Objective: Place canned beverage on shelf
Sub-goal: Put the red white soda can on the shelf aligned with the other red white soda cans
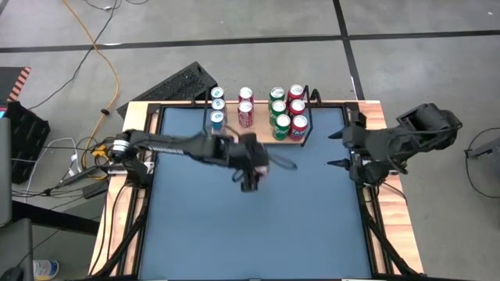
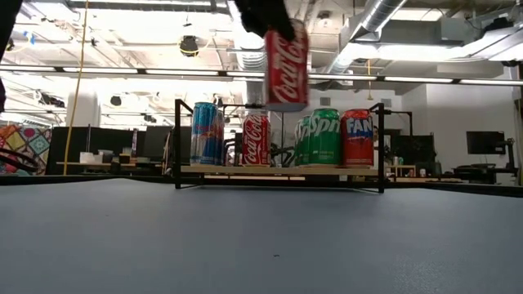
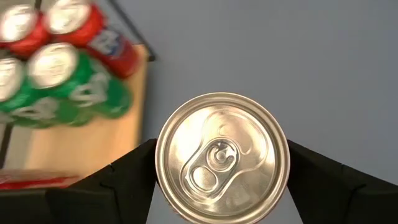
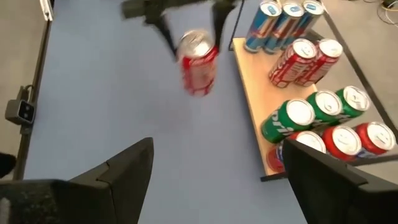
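While the left gripper (image 1: 251,173) grips an upright red can (image 2: 286,65) aloft over the tabletop (image 1: 258,234), the shelf (image 1: 262,134) lies just beyond, its free gap in the red row. Right gripper (image 1: 337,150) waits at the right, jaws wide.

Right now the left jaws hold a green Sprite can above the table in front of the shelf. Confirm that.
Not quite: the can held in the left gripper is a red Coca-Cola, as the low view shows. It does hang above the table in front of the shelf.
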Robot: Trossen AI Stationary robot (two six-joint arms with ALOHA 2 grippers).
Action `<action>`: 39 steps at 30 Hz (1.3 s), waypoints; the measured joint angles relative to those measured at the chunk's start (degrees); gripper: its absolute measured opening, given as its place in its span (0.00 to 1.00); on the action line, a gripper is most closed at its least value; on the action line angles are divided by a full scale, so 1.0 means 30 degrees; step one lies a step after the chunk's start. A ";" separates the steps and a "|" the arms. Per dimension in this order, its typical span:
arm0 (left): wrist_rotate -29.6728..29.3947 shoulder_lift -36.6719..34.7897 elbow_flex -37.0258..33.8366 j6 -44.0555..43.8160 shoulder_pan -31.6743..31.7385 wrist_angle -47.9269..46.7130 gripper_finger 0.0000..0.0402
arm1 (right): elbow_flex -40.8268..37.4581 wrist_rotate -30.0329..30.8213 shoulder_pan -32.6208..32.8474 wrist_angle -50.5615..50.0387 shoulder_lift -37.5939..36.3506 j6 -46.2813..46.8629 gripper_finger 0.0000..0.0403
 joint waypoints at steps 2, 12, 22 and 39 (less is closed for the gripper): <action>0.0573 -0.0517 0.0000 0.0875 0.1001 -0.0550 0.70 | 0.0000 0.0370 0.0236 -0.0309 -0.0250 0.0477 0.84; 0.5175 -0.0857 -0.0885 0.3499 0.5597 0.0155 0.70 | 0.0000 0.1632 0.0409 -0.0740 -0.0829 0.0989 0.84; 0.6631 -0.3125 -0.6153 0.5112 0.6642 0.5119 0.70 | -0.0007 0.3524 0.0290 -0.0755 -0.1130 0.0905 0.84; 0.6401 -0.4348 -0.9595 0.6902 0.9236 0.7509 0.71 | -0.0007 0.4132 -0.3751 -0.0748 -0.1454 0.0657 0.84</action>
